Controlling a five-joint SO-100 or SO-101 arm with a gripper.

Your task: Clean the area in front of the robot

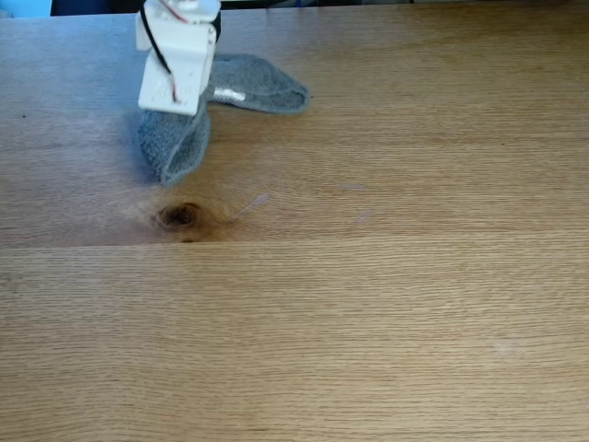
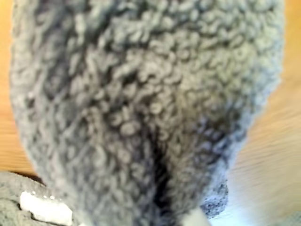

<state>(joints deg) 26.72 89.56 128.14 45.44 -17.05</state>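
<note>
The robot (image 1: 179,55), a small white arm with black and red wires, reaches down at the top left of the fixed view. Its gripper (image 1: 180,109) is shut on a grey terry cloth (image 1: 175,147), which lies pressed on the area (image 1: 368,304), a light-brown oak tabletop. One flap of the cloth trails right, another points toward the camera. In the wrist view the cloth (image 2: 141,103) is seen very close, with a dark crease running down to the gripper (image 2: 188,217) and a white label (image 2: 44,208) at the bottom left.
A dark oval knot (image 1: 179,216) sits just in front of the cloth, above a straight board seam (image 1: 386,238). Faint pale smears (image 1: 253,203) mark the wood right of the knot. The table's far edge (image 1: 368,5) runs behind the arm.
</note>
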